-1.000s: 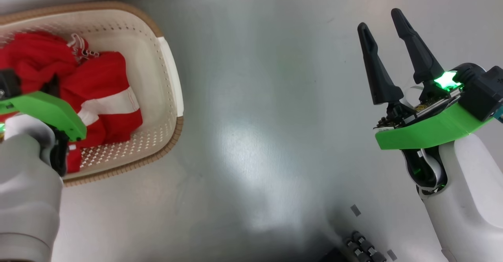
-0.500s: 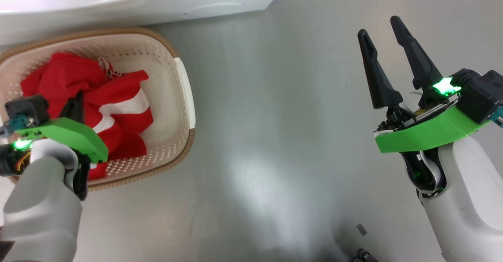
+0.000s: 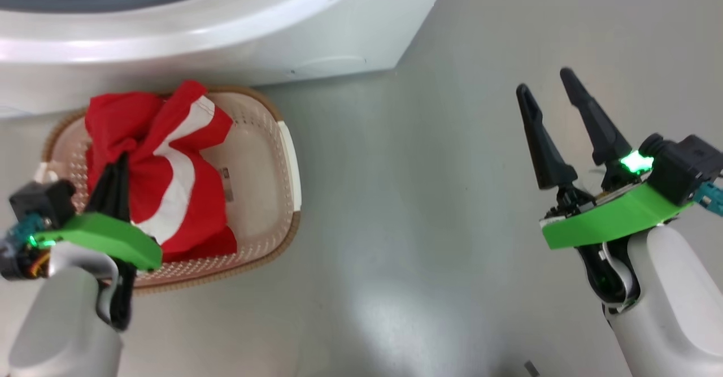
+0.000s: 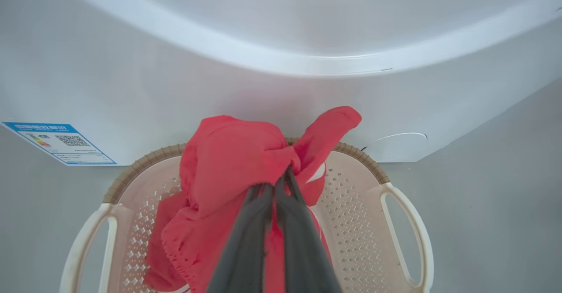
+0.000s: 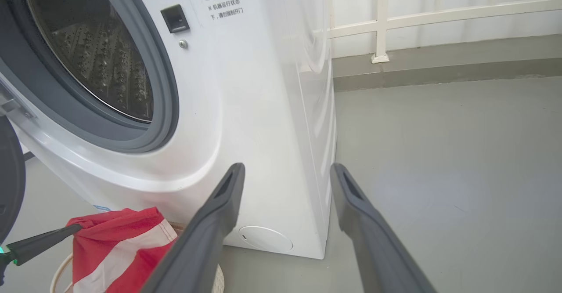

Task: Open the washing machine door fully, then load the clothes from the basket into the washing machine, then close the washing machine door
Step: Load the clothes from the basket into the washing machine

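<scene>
Bunched clothes [image 4: 228, 157] hide the tips of the left gripper [image 4: 283, 181].

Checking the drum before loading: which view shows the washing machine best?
Right wrist view: the washing machine shows its drum and gasket. Head view catches its lower front; left wrist view, its lower panel with a blue sticker.

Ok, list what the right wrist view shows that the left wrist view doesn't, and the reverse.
Right wrist view, not left: the washing machine with its steel drum open behind the grey gasket, a white railing, and the right gripper, jaws wide apart and empty.
Left wrist view, not right: the basket from above, with perforated walls and loop handles.
Both: the left gripper shut on the red clothes, the machine's white front with its round flap, the grey floor.
</scene>
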